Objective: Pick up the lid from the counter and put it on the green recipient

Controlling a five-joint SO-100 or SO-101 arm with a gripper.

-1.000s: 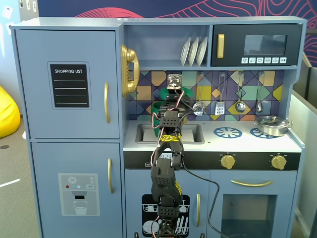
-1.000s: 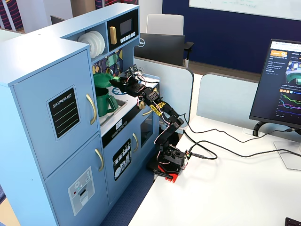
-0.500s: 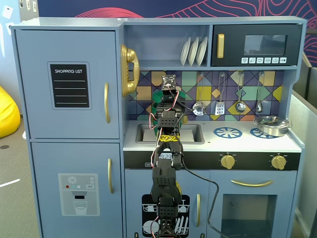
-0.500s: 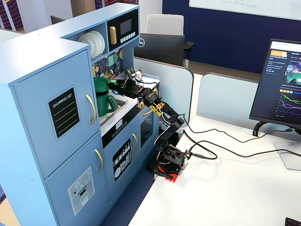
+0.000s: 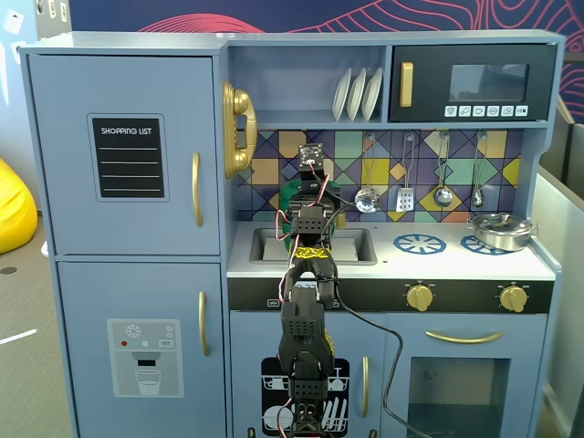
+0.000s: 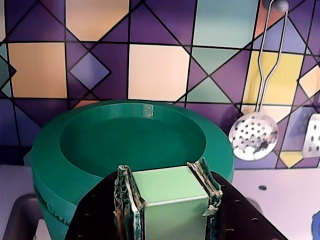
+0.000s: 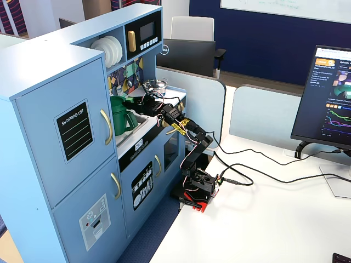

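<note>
Gripper point(image 6: 167, 207): pressed together on the pale tab of the lid, jaws on either side of it, as shown in the wrist view
Arm point(image 5: 306, 301): reached up from the table in front of the toy kitchen, over the sink, toward the back wall
Kitchen point(image 5: 128, 91): blue toy unit with sink point(image 5: 351, 245), burner rings and a silver pot point(image 5: 500, 230) at the right in a fixed view
Recipient point(image 7: 119, 118): seen standing by the sink, next to the fridge block; largely hidden behind the arm from the front
Lid point(image 6: 132, 135): dark green disc held by its tab point(image 6: 170, 192), raised near the backsplash; whether it is already seated on the recipient cannot be told
Step in hand: judged as placing, the lid being carried or lowered onto the recipient
Next move: lid to be centred on the rim, lowered flat, then released
</note>
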